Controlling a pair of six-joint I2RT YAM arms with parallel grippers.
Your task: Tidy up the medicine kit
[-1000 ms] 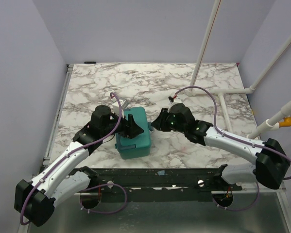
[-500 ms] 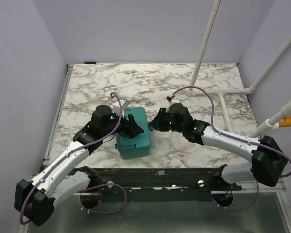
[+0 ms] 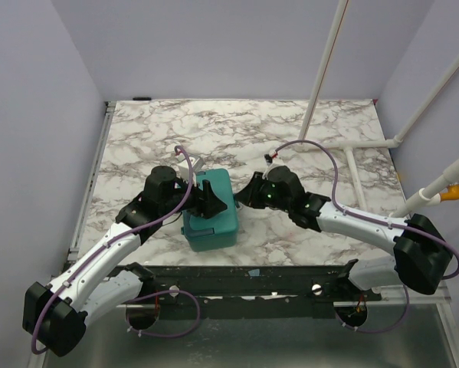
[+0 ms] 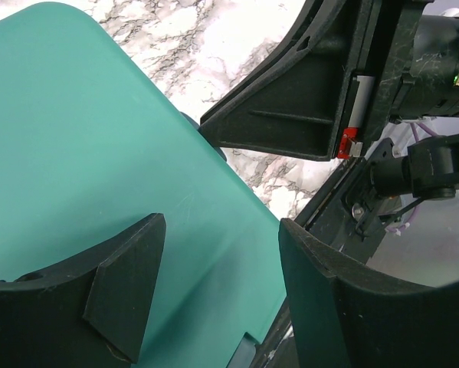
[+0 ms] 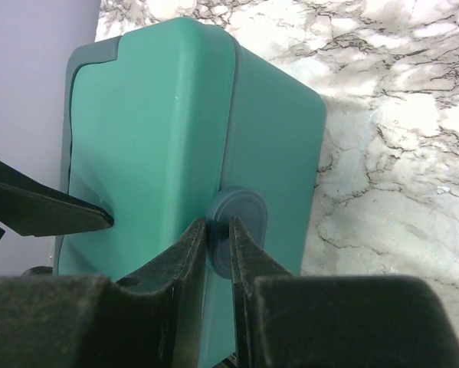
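Fingers of the right gripper have narrowed over the last second. They now stand almost together, pinching the rim of the round latch on the medicine kit, and that arm has edged left toward the box. The left gripper is unchanged, its fingers spread apart over the lid; whether they touch it I cannot tell. The kit sits closed on the marble surface, near the middle, between both grippers. The lid hides its contents, and in the top view the right gripper partly hides the latch.
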